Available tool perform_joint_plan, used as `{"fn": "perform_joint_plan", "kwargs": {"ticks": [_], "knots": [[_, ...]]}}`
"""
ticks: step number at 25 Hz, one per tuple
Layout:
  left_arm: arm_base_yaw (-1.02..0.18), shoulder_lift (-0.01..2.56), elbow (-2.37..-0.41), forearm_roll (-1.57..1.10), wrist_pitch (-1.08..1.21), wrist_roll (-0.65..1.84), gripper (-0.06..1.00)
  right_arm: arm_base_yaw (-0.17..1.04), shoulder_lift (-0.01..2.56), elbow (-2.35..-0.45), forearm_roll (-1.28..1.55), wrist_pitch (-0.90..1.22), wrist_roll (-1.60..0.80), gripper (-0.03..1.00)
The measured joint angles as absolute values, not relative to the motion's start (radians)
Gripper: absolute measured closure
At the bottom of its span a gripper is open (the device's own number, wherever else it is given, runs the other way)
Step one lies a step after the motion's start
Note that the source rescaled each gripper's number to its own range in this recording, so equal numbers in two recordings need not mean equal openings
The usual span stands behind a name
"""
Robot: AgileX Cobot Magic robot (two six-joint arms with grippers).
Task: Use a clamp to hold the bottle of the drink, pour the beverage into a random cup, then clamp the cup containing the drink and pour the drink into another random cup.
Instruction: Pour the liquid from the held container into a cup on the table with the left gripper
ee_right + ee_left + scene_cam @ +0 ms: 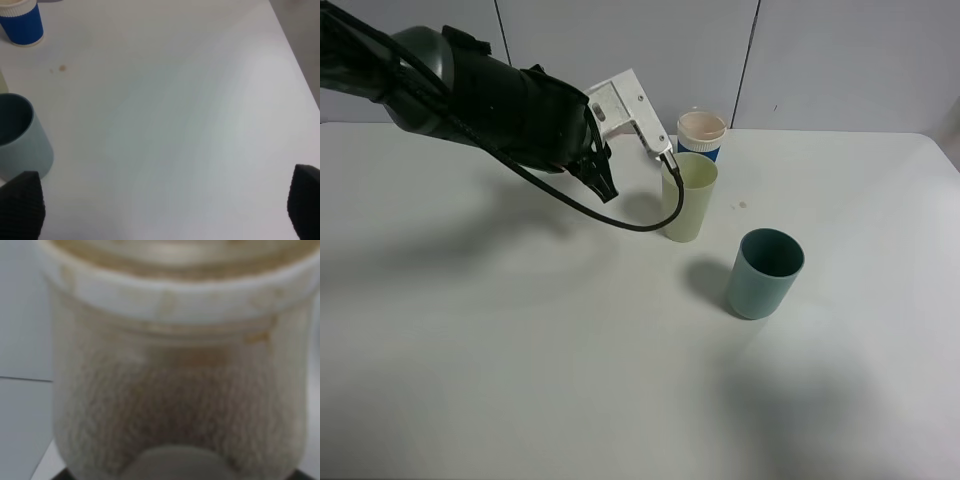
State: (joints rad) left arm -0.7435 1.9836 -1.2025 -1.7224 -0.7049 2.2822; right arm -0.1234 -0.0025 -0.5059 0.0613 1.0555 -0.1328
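Now left gripper pinched shut, nothing seen in it; pale cup near its tips: light, thin plastic, prob. tippy, so grab mid-body, gentle squeeze.

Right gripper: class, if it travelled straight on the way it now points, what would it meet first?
The table, most likely. The right gripper stands open with only tabletop ahead between its fingers; the teal cup sits beside one finger, probably outside that line.

A blue cup with a white rim stands upright on the white table, near its far edge. A small brown spot lies just beside this cup.
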Motion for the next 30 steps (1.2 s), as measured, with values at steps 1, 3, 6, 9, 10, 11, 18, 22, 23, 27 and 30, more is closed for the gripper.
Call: {"fn": "perform_joint_plan", "kwargs": {"ticks": [1, 3, 6, 9, 10, 11, 18, 22, 23, 27, 30], "knots": [[-0.746, 1.995, -1.202, -1.714, -0.712, 2.292, 0.91, -0.123, -0.002, -0.506, 0.061, 1.055, -0.133, 0.05], [-0.753, 2.012, -1.202, -1.700, -0.717, 2.309, 0.91, -0.123, -0.002, -0.506, 0.061, 1.055, -0.133, 0.05], [-0.756, 2.024, -1.202, -1.676, -0.717, 2.316, 0.91, -0.123, -0.002, -0.506, 0.061, 1.055, -0.133, 0.05], [-0.762, 2.029, -1.202, -1.649, -0.718, 2.319, 0.91, -0.123, -0.002, -0.506, 0.061, 1.055, -0.133, 0.05], [-0.767, 2.030, -1.202, -1.640, -0.718, 2.319, 0.91, -0.123, -0.002, -0.506, 0.061, 1.055, -0.133, 0.05], [-0.775, 2.030, -1.202, -1.634, -0.719, 2.320, 0.91, -0.123, -0.002, -0.506, 0.061, 1.055, -0.133, 0.05], [-0.806, 2.032, -1.203, -1.595, -0.721, 2.331, 0.91, -0.123, -0.002, -0.506, 0.061, 1.055, -0.133, 0.05], [-0.811, 2.046, -1.251, -1.593, -0.743, 2.362, 0.91, -0.123, -0.002, -0.506, 0.061, 1.055, -0.133, 0.05], [-0.811, 2.053, -1.269, -1.593, -0.755, 2.373, 0.91, -0.123, -0.002, -0.506, 0.061, 1.055, -0.133, 0.05], [-0.811, 2.075, -1.294, -1.597, -0.775, 2.415, 0.91, -0.123, -0.002, -0.506, 0.061, 1.055, -0.133, 0.05], [-0.811, 2.084, -1.294, -1.582, -0.779, 2.421, 0.91, -0.123, -0.002, -0.506, 0.061, 1.055, -0.133, 0.05]]}}
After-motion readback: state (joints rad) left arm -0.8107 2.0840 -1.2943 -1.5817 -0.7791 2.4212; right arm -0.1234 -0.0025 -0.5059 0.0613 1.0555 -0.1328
